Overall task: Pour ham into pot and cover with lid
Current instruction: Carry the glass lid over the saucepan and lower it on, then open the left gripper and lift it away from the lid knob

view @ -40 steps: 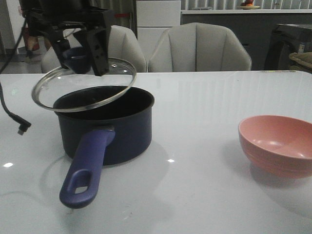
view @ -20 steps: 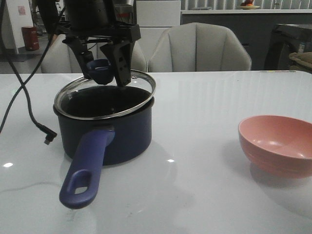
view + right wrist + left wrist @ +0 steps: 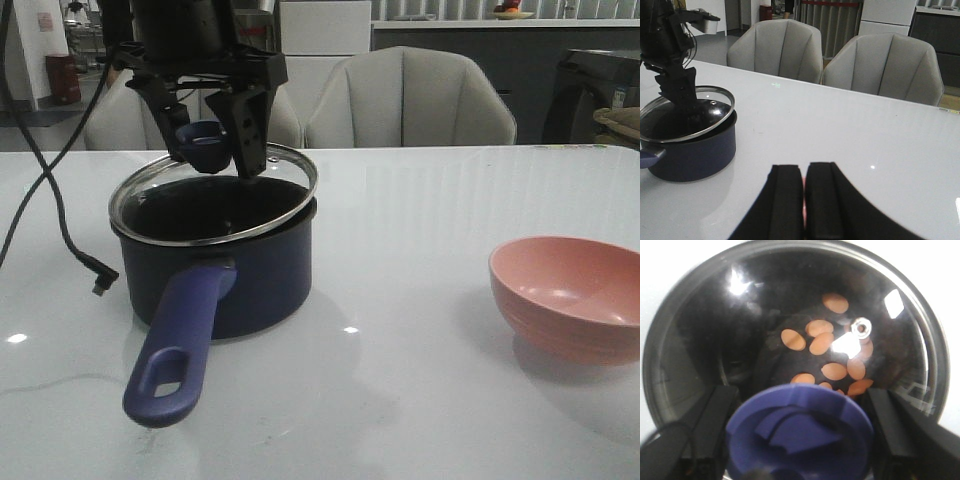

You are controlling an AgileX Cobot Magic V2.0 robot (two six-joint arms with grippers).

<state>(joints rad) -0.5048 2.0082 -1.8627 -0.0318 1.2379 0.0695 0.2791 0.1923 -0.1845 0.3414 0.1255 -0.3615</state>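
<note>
Covering step: your left tool pinches the lid knob, lid tilted on the pot; level it, then release. Right tool pressed together.

- Your lid is clear glass with a shiny metal rim; it throws bright glare spots in the left wrist view.
- Its knob looks like smooth matt purple-blue plastic.
- The pot has a dark navy, slightly glossy wall and a black matt inside.
- Its handle reads as smooth plastic with a soft sheen.
- The ham looks smooth and matt.
- The table is glossy white and mirrors lights.
- The bowl is smooth pink with a dull shine.
- You see chairs in ribbed grey upholstery.
</note>
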